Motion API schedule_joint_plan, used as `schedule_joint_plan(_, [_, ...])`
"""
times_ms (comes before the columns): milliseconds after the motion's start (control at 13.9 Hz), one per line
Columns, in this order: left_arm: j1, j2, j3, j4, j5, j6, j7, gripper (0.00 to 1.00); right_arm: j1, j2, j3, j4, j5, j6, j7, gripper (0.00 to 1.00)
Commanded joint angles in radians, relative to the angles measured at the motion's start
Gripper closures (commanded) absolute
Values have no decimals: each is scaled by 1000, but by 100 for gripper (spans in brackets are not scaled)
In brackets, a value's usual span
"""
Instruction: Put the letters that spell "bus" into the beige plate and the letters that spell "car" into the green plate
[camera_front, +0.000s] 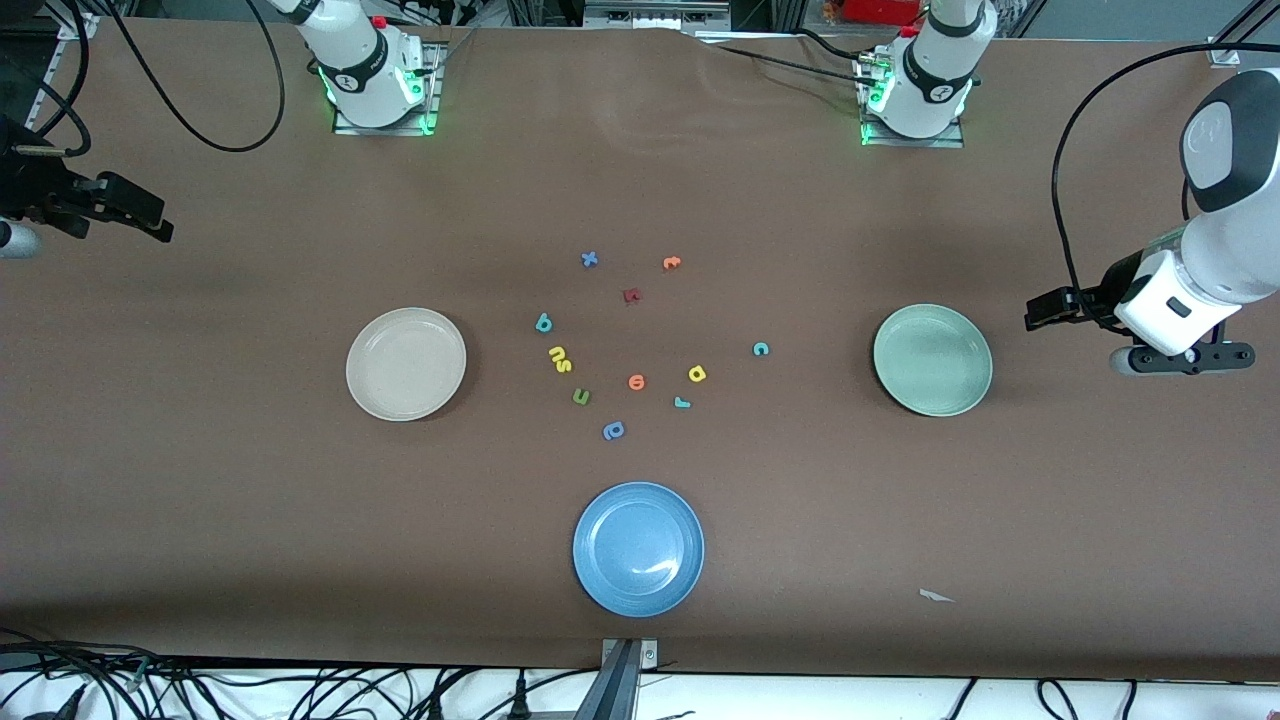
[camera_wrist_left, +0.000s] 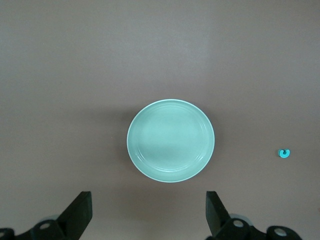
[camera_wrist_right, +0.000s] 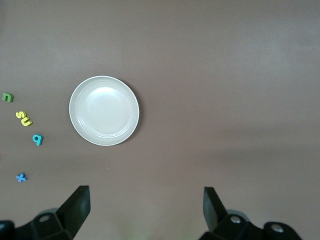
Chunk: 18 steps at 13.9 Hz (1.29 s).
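Note:
The beige plate (camera_front: 405, 363) (camera_wrist_right: 104, 110) lies toward the right arm's end, the green plate (camera_front: 932, 359) (camera_wrist_left: 170, 141) toward the left arm's end. Between them lie the teal b (camera_front: 543, 322) (camera_wrist_right: 37, 139), the yellow u and s touching as a pair (camera_front: 559, 359) (camera_wrist_right: 23, 118), the yellow a (camera_front: 697, 374), the teal r (camera_front: 682, 403) and the teal c (camera_front: 760, 349) (camera_wrist_left: 284, 153). My left gripper (camera_front: 1180, 358) (camera_wrist_left: 148, 212) hangs open and empty beside the green plate. My right gripper (camera_front: 15, 240) (camera_wrist_right: 145, 207) hangs open and empty past the beige plate, at the table's end.
A blue plate (camera_front: 638, 548) sits nearer the front camera than the letters. Other letters lie among them: a green u (camera_front: 581, 397) (camera_wrist_right: 7, 97), blue rounded letter (camera_front: 613, 431), orange rounded letter (camera_front: 637, 382), dark red letter (camera_front: 631, 295), blue x (camera_front: 589, 259) (camera_wrist_right: 20, 177), orange t (camera_front: 671, 263).

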Motion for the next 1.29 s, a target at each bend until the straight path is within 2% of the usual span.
schedule_joint_plan(0, [-1,4,3,17,-29,-16,14,0,-4,-8,2,-1,-13,-7,-3,0])
schedule_joint_plan(1221, [-3,1,-2,36,-26,-48,-4,0,-4,-11,2,-3,-11,-27,-8,0])
